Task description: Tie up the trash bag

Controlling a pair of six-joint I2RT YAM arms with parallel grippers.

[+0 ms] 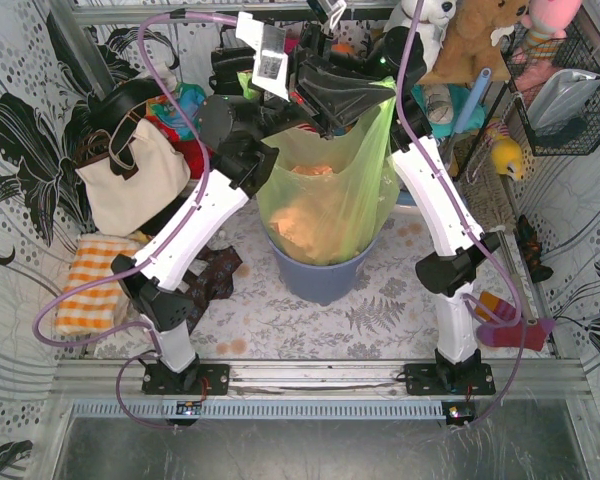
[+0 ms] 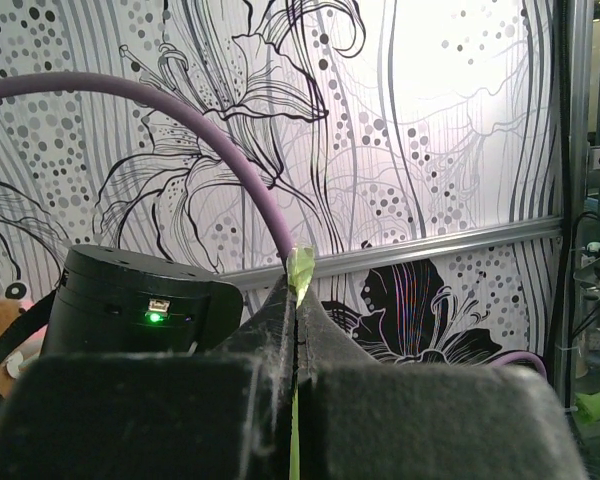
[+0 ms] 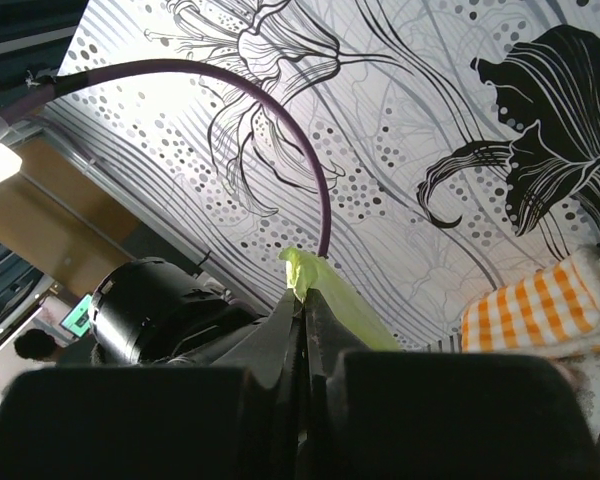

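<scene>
The trash bag (image 1: 330, 195) is thin light-green plastic with pinkish-brown paper showing through. It hangs stretched upward out of the round blue-grey bin (image 1: 318, 275) at the table's middle. Both grippers are raised above the bin, close together. My left gripper (image 2: 298, 290) is shut on a strip of the bag's rim (image 2: 301, 268), which sticks out past the fingertips. My right gripper (image 3: 305, 298) is shut on another part of the bag's rim (image 3: 325, 285). In the top view the left gripper (image 1: 250, 85) holds the bag's right top edge and the right gripper (image 1: 385, 95) its left top corner.
A cream handbag (image 1: 130, 175) and an orange checked cloth (image 1: 95, 285) lie at the left. Stuffed toys (image 1: 470, 40) and a wire basket (image 1: 560, 80) are at the back right. A striped sock (image 1: 510, 325) lies by the right arm's base. Patterned walls enclose the table.
</scene>
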